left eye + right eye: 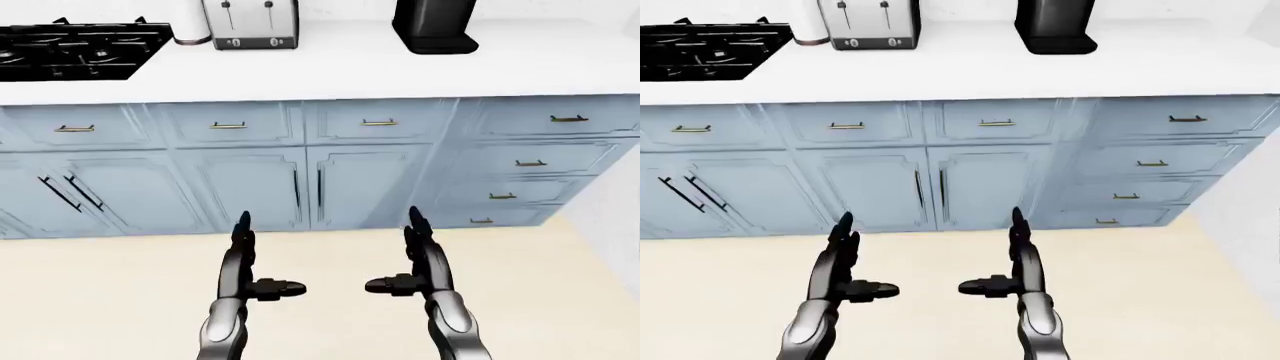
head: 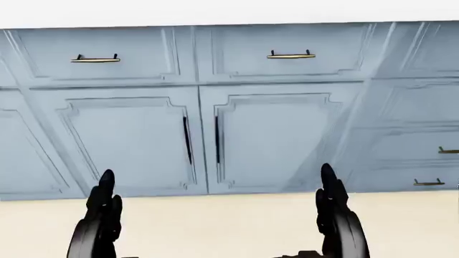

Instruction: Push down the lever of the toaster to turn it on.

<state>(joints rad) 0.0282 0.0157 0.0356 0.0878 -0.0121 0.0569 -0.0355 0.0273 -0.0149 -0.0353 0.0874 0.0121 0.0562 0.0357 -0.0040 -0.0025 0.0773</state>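
Note:
A silver two-slot toaster (image 1: 250,24) stands on the white counter (image 1: 330,67) at the top of the left-eye view, with two dark levers on its face. My left hand (image 1: 250,259) and right hand (image 1: 408,255) are both open and empty, fingers pointing up, thumbs turned inward. They hang low over the beige floor, far below and short of the toaster. In the head view only the fingertips of the left hand (image 2: 104,212) and right hand (image 2: 336,209) show at the bottom.
A black gas stove (image 1: 70,49) sits at the counter's left, a black coffee machine (image 1: 432,26) to the toaster's right, a white canister (image 1: 190,26) beside the toaster. Blue cabinet doors and drawers (image 1: 250,187) run below the counter. A white wall (image 1: 620,217) stands at the right.

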